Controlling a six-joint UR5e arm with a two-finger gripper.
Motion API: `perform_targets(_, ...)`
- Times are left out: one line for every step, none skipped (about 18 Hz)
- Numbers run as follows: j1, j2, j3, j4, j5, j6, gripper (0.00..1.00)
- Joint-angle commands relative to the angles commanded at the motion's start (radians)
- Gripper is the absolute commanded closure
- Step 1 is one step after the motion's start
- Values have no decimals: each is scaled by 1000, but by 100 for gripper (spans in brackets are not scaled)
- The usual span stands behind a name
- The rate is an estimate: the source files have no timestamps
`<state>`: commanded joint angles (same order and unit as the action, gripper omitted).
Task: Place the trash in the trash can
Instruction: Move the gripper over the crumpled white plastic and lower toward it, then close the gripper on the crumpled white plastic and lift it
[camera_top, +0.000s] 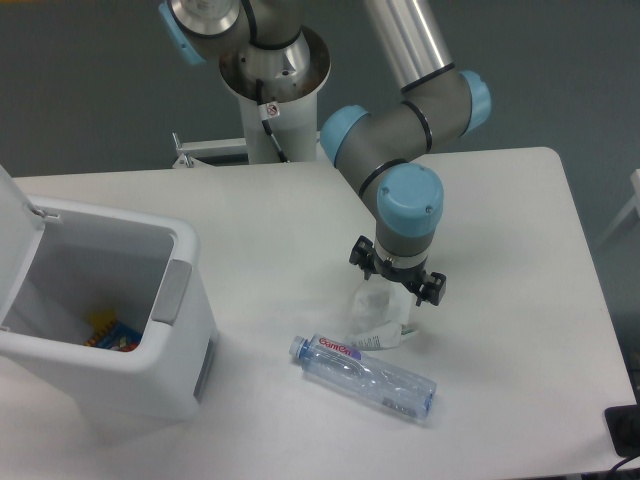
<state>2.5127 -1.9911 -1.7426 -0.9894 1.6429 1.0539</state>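
The white bench (300, 220) carried all task items. The trash can (110, 370), a boxy white bin with rounded corners and a grey latch tab (172, 291) on its front, stood at the bench's left side with its hinged lid (15, 215) raised. Inside it, coloured items (112, 335) lay on the bottom.

The UR5e arm (400, 130), grey with light-blue joint caps, reached down from the upper centre of the view, its wrist pointing at the bench surface. Its base column (270, 80) stood behind the far edge of the bench.

The clear plastic bottle (365, 376) lay on its side near the front edge of the bench, blue cap toward the trash can, red-lettered label near the cap end. It was apart from the bin.

The crumpled white paper wad (372, 318) lay just behind the bottle, close to its label end. The gripper (392, 296) was positioned directly over the wad, overlapping it in the view. The fingers were visible below the wrist flange, spread wide apart; whether they touched the wad could not be determined.
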Motion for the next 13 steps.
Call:
perform_targets(0,-5,2,2,0,-12,20)
perform_targets(-2,-11,3,3,0,-38,33)
perform_targets(-3,-18,8,6,0,-70,51)
perform_targets(-6,-23,11,5,0,-78,72)
perform_targets(-8,-23,14,3,-2,-78,92)
perform_targets(-6,-23,14,5,-3,-78,100)
perform_targets(-8,-23,17,5,-5,-80,100)
perform_targets(-8,-22,21,5,-8,-78,100)
perform_targets(-6,-22,35,3,-14,-78,100)
perform_targets(-6,-23,47,-1,-14,-78,100)
perform_targets(-5,-23,51,-3,-15,-78,100)
perform_targets(-5,-22,52,-5,-15,-78,100)
perform_targets(0,-15,55,-8,-15,-77,100)
